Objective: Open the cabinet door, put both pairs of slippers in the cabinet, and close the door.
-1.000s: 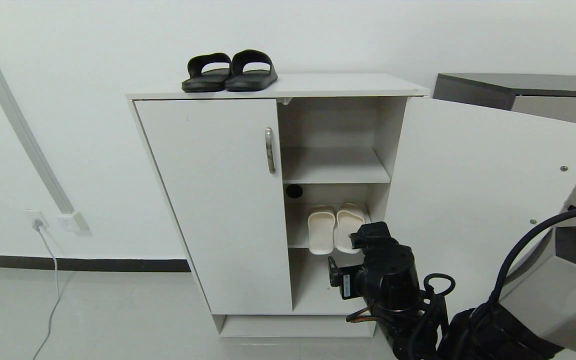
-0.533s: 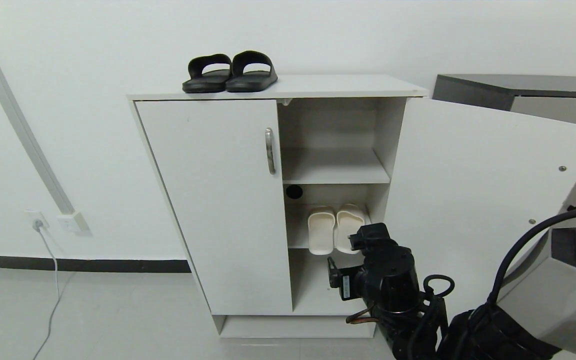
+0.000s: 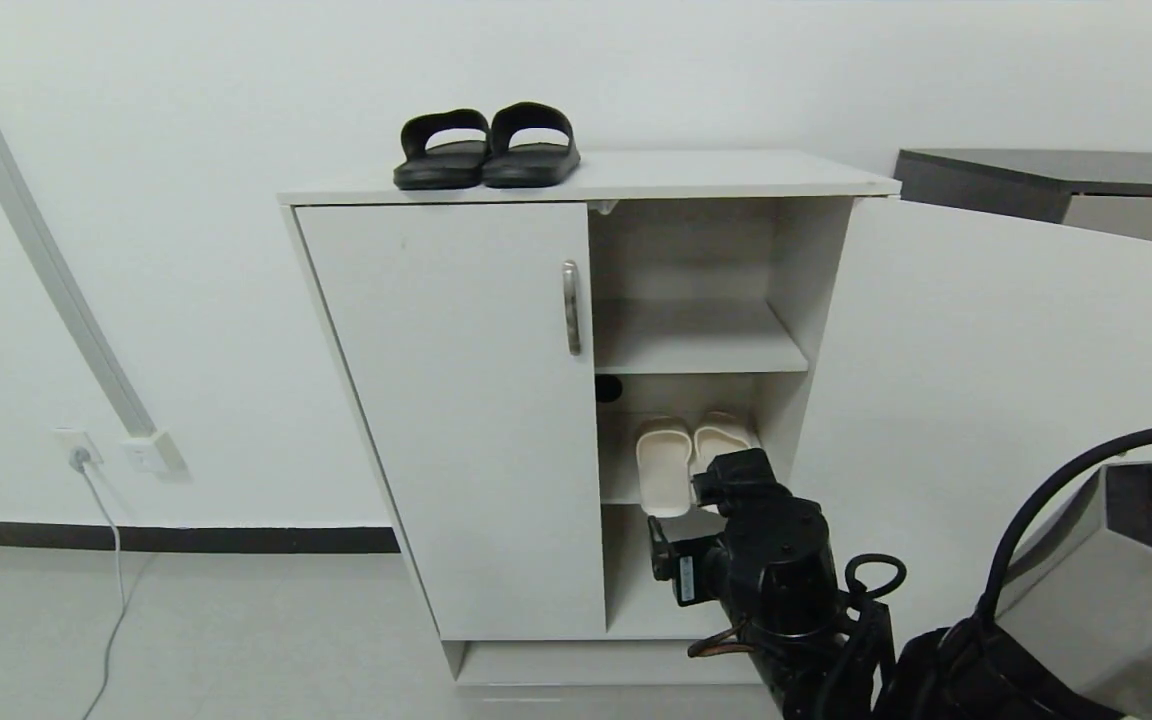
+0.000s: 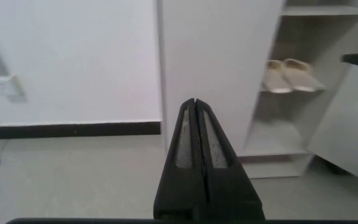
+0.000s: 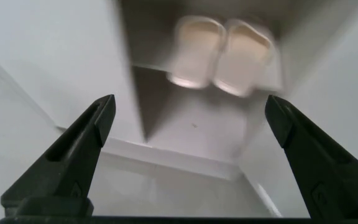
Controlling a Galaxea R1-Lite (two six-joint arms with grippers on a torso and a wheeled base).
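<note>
The white cabinet (image 3: 456,420) stands against the wall with its right-hand door (image 3: 986,400) swung wide open and its left-hand door (image 3: 436,330) shut. The black slippers (image 3: 486,148) sit side by side on the left of the cabinet top, with their long axes running front to back. The cream slippers (image 3: 681,460) lie as a pair on the middle shelf (image 3: 626,490), also lengthwise front to back, with rounded ends at the shelf's front edge. The right gripper (image 5: 189,102) hangs before the open compartment, aimed at that shelf, its claw spread wide and empty. The left gripper (image 4: 195,102) is low before the closed door, its fingers pressed together with nothing between them.
</note>
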